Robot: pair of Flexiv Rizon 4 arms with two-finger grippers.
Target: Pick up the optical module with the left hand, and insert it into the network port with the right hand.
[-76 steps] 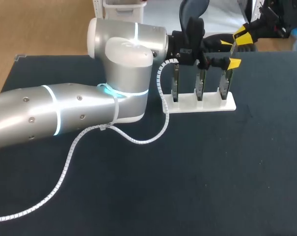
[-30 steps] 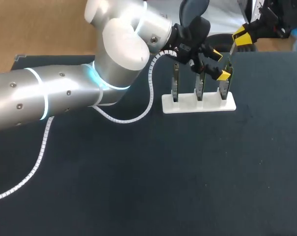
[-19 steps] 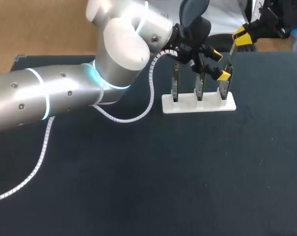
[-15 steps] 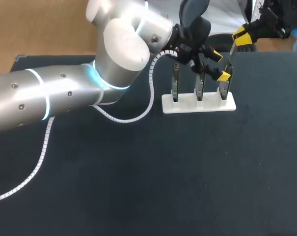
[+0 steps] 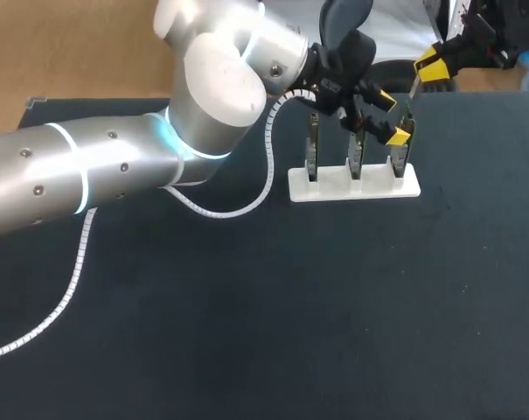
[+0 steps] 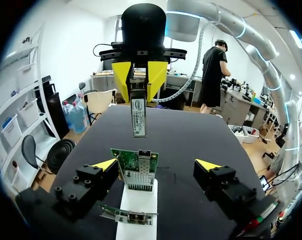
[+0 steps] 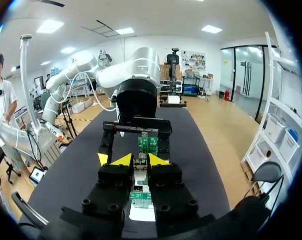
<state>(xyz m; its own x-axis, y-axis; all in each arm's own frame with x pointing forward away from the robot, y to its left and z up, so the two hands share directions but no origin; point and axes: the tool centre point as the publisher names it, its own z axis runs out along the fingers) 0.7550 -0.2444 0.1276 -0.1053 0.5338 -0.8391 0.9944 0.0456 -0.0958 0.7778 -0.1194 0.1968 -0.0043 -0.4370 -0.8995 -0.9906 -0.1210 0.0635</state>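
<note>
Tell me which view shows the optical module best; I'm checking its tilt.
Left wrist view: the optical module hangs full-length from the right gripper. The right wrist view sees it foreshortened in that gripper; the head view shows only a thin sliver.

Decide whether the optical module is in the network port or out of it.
Out. The left wrist view shows the optical module held in the right gripper, with bare table between it and the network card.

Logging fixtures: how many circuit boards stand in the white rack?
3, upright in the white rack: left board, middle board, right board. None appears hidden.
</note>
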